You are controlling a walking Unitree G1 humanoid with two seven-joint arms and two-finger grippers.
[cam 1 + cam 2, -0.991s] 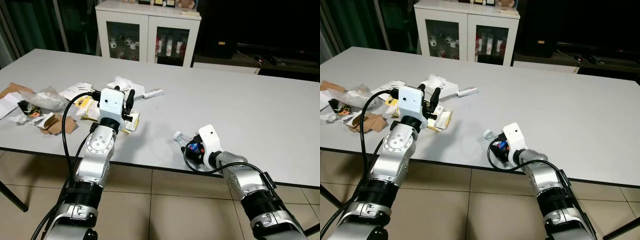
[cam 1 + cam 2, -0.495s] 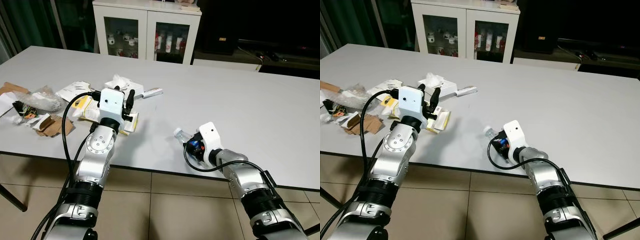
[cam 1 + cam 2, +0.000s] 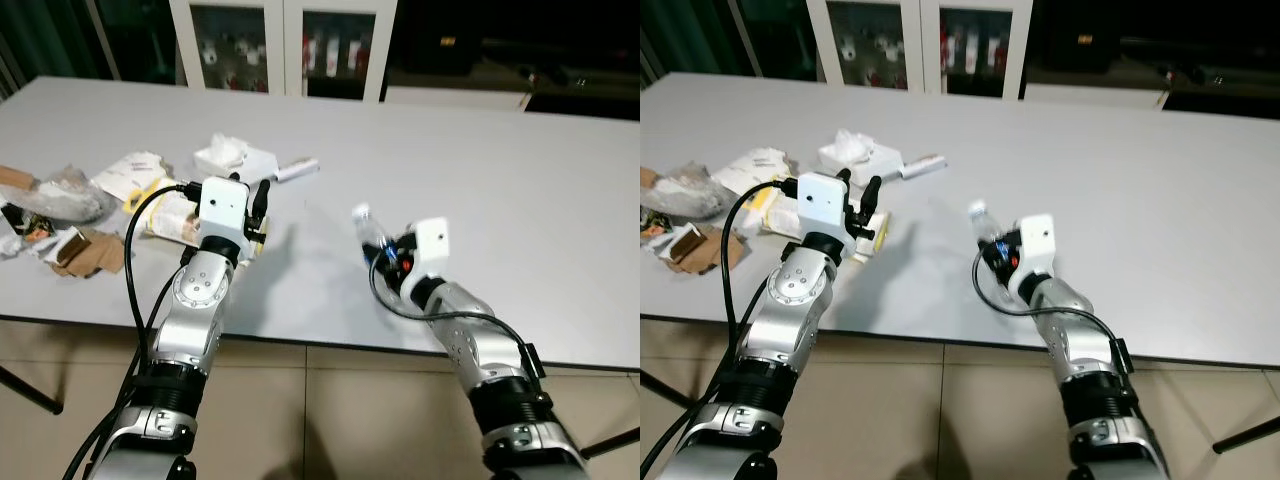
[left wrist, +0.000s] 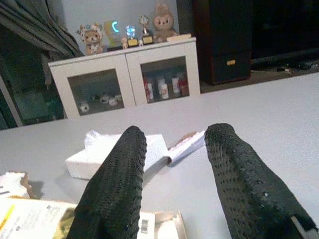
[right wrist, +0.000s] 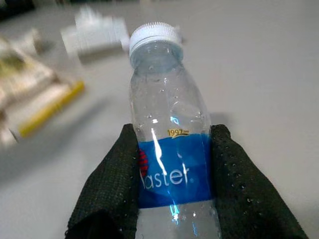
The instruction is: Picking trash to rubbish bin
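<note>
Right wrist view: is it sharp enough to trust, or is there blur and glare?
Right wrist view: the bottle between the right pincer fingers is sharp, with glints on its blue label; the trash and table behind are blurred. Left wrist view: left pincer and tissue box crisp. Eye views: evenly lit table, dark room beyond.

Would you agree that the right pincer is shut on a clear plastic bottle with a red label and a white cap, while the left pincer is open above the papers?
Not quite: the label is blue, not red. The right wrist view shows the right pincer shut on the clear plastic bottle, with a blue label and a white cap. The left pincer is indeed open above the papers.
</note>
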